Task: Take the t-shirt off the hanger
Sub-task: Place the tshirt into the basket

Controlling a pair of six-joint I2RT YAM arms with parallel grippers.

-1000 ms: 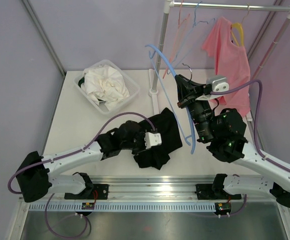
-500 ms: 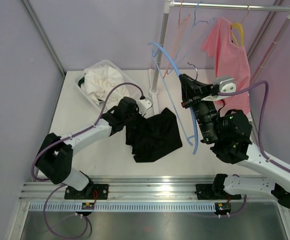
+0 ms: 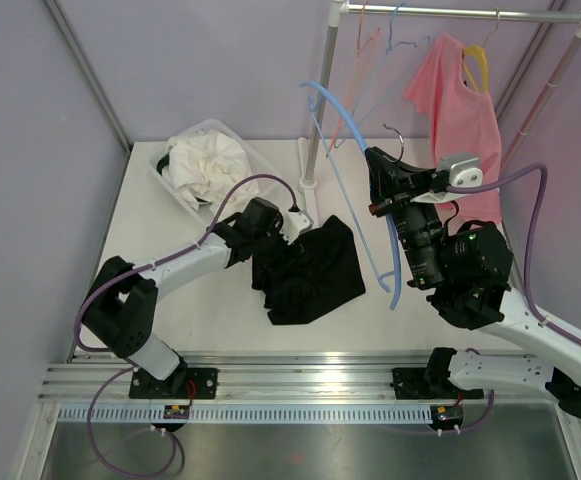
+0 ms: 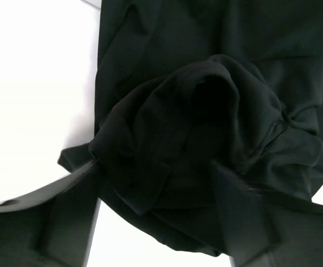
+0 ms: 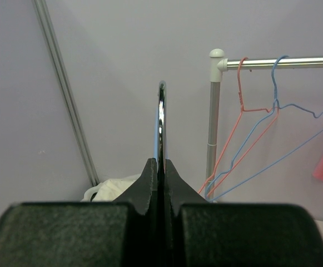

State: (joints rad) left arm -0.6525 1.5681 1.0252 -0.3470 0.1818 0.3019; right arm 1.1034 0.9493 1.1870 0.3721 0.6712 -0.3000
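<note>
Left tool (image 4: pixel 154 165) splayed over t-shirt (image 3: pixel 310 265), right tool (image 5: pixel 160 162) pinching hanger (image 5: pixel 161 122)

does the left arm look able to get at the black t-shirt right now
Probably yes: the left gripper hangs open right over the black t-shirt, a bunched fold between its fingers. The right gripper holds the blue hanger clear to the side.

Soft, even overhead light fills the booth, though the white table (image 4: pixel 33 83) glares blown-out at the left wrist, the black t-shirt (image 4: pixel 205 111) swallows detail, and the chrome hook of the hanger (image 5: pixel 161 128) glints.
</note>
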